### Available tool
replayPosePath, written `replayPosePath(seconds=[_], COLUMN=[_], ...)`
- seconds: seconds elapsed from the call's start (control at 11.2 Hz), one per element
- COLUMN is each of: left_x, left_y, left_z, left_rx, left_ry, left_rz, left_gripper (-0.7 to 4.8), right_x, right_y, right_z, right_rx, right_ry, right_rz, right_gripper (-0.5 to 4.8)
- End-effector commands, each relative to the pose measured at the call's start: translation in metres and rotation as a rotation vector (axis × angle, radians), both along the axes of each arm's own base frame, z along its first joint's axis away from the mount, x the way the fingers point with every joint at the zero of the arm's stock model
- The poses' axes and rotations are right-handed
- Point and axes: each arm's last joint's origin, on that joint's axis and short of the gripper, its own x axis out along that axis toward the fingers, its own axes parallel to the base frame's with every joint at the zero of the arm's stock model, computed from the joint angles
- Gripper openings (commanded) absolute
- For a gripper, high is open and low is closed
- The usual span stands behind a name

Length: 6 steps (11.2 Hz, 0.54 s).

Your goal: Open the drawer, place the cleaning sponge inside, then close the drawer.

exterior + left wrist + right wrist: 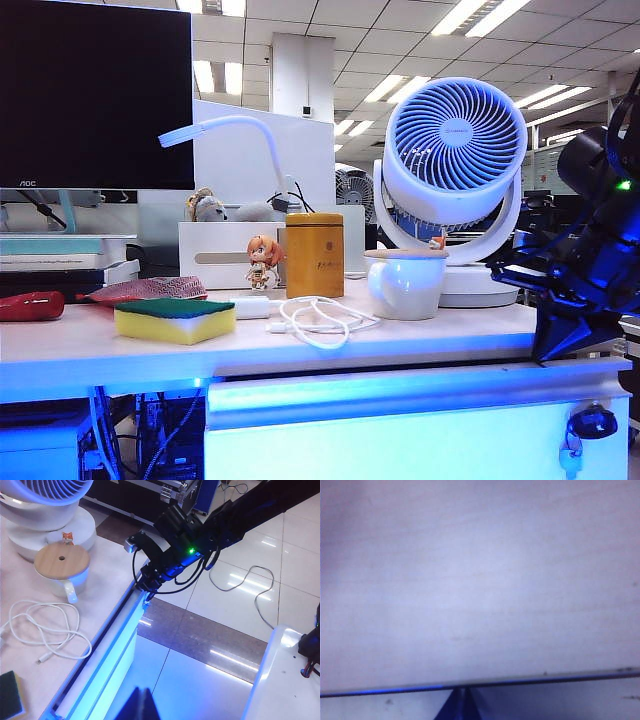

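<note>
My right gripper (pixel 462 705) — clenched, empty — sits at the drawer (pixel 400 440) edge. My left gripper (pixel 142 707) hangs clenched above the floor — sponge (pixel 175 320) untouched.

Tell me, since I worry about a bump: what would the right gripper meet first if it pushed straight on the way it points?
Probably the desk edge: the shut right gripper points at that seam above the drawer, very close, though depth is unclear.
</note>
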Motion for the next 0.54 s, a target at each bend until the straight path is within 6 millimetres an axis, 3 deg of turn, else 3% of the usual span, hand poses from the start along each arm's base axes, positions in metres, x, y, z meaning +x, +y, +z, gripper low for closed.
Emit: replayPosePath(seconds=[0.09, 0.54], left_x=[0.000, 0.000], left_y=[0.000, 0.000], left_z=[0.001, 0.001], left_rx=[-0.007, -0.007], left_ry=[-0.007, -0.007], left_rz=[-0.007, -0.007], left_gripper=[-0.05, -0.05], right_x=[-0.019, -0.030], right_y=[-0.001, -0.003], right_z=[-0.016, -0.005], right_rx=[-0.033, -0.075], right_ry=[0.211, 0.281], right_rz=[0.004, -0.012], right_gripper=[-0.09, -0.09])
